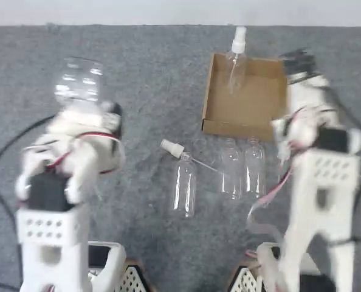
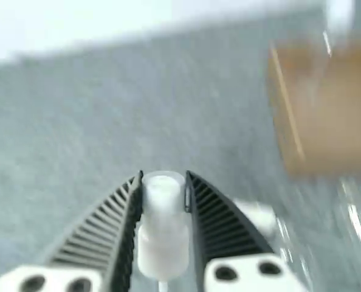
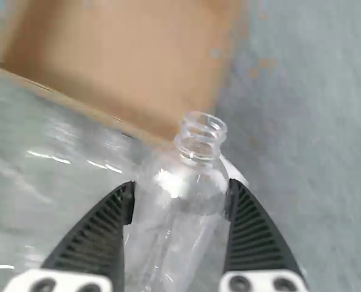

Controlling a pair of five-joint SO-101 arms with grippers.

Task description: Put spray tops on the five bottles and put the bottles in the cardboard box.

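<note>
My left gripper is shut on a white spray top; in the high view this gripper is at the left of the table. My right gripper is shut on a clear uncapped bottle next to the cardboard box, and in the high view it is by the box's right front corner. The box holds one capped bottle. Three uncapped bottles lie in front of the box. A loose spray top rests by the leftmost one.
Grey carpet-like cloth covers the table. Cables hang beside both arm bases at the near edge.
</note>
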